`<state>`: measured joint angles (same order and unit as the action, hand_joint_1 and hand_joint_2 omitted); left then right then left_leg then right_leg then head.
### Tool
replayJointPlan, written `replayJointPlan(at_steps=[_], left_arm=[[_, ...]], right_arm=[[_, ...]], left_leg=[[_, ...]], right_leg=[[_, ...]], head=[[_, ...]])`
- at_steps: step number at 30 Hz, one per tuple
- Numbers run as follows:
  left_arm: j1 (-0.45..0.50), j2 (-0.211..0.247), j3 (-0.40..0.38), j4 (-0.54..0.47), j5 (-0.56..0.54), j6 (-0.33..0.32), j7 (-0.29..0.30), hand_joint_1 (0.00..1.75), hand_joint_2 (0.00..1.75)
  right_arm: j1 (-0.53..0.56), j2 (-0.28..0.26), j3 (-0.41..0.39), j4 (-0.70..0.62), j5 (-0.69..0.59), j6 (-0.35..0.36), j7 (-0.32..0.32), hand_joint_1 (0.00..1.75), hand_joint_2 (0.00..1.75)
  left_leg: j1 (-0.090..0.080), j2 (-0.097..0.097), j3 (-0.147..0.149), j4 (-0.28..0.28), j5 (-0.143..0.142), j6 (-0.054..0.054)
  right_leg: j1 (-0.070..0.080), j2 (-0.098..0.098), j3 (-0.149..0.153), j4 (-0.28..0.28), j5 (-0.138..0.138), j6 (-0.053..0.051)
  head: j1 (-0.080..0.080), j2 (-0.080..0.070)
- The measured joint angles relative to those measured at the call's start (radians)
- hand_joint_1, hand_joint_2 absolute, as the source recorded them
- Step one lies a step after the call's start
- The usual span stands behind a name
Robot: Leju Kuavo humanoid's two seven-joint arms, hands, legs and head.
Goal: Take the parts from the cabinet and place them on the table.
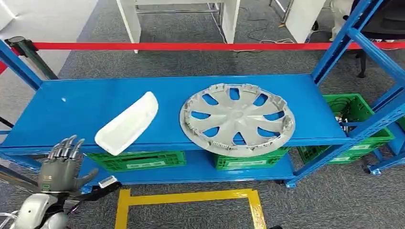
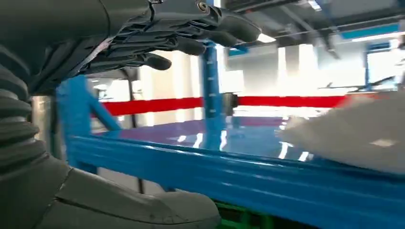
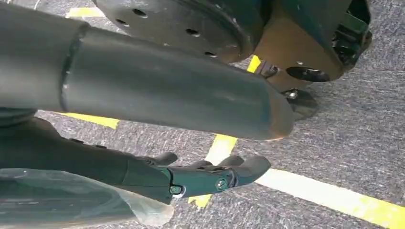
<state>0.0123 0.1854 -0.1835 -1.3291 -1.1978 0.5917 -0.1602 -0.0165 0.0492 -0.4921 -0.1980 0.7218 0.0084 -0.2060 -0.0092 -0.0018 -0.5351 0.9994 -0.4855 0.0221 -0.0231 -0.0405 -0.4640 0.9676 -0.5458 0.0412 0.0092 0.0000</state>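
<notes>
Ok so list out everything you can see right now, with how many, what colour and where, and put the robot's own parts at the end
wheel cover: one, silver-grey, flat on the top shelf, right of centre, front edge overhanging.
white part: one, white, elongated, on the top shelf left of the wheel cover, apart from it.
shelf rack: one, blue, two levels.
crates: three, green; two on the lower shelf, one on the floor at the rack's right end.
barrier tape: one, red, stretched behind the rack.
floor marking: one, yellow outline, on the grey carpet in front of the rack.
left hand: one, grey, fingers apart, holding nothing, in front of the shelf's left end.
right hand: one, dark, holding nothing, hanging above the carpet.
</notes>
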Motion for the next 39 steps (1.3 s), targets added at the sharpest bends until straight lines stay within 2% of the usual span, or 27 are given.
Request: replayJointPlan(at_steps=[7, 12, 21, 32, 39], left_arm=[[-0.010, 0.000, -0.043, 0.010, -0.023, -0.003, 0.004, 0.00, 1.75], [-0.041, -0.001, -0.099, 0.030, -0.071, -0.027, 0.039, 0.00, 1.75], [-0.100, 0.003, -0.175, 0.079, -0.095, -0.040, 0.087, 0.00, 1.75], [-0.165, 0.031, -0.198, 0.139, -0.147, -0.062, 0.144, 0.00, 1.75], [-0.192, 0.047, -0.195, 0.182, -0.150, -0.062, 0.146, 0.00, 1.75]], right_arm=[[0.000, -0.003, 0.001, 0.000, 0.006, 0.000, 0.000, 0.00, 0.00], [-0.001, -0.004, 0.006, 0.000, 0.020, 0.001, 0.001, 0.00, 0.00], [-0.005, -0.005, 0.017, 0.000, 0.048, 0.001, 0.010, 0.00, 0.00], [-0.008, -0.012, 0.031, 0.000, 0.079, 0.007, 0.013, 0.00, 0.00], [-0.011, -0.015, 0.032, 0.000, 0.084, 0.008, 0.015, 0.00, 0.00]], left_leg=[[0.000, 0.000, 0.000, 0.000, 0.000, 0.000], [0.000, 0.000, 0.000, 0.000, 0.000, 0.000], [0.000, 0.000, 0.000, 0.000, 0.000, 0.000], [0.000, 0.000, 0.000, 0.000, 0.000, 0.000], [0.000, 0.000, 0.000, 0.000, 0.000, 0.000]], right_leg=[[0.000, 0.000, -0.003, 0.000, 0.000, 0.000], [0.000, 0.000, -0.002, 0.000, 0.000, 0.000], [0.000, 0.000, 0.000, 0.000, 0.000, 0.001], [0.000, 0.000, 0.001, 0.000, 0.000, 0.000], [0.000, 0.000, 0.000, 0.000, 0.000, 0.000]], head=[[0.000, 0.000], [0.000, 0.000], [0.000, 0.000], [0.000, 0.000], [0.000, 0.000]])
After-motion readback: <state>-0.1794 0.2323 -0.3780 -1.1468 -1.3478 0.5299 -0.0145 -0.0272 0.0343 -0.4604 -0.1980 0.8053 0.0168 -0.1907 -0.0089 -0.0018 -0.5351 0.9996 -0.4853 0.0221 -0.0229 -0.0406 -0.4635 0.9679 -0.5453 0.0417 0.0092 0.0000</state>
